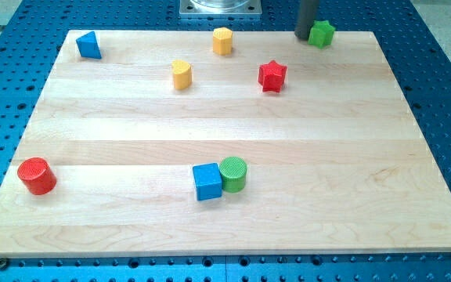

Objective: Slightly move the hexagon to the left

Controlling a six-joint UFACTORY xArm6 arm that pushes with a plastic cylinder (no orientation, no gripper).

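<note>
Hexagon-shaped yellow block (222,40) sits near the view's top edge of the pale wooden board (225,227), its ribbed sides upright. Our tip (303,36) rests well to its right, touching the green star block (322,33); we have no jaws and hold nothing. Nearby stand a yellow heart-like block (182,74) and a red star (272,76). Lower, a blue cube (207,182) touches a green cylinder (233,174).
</note>
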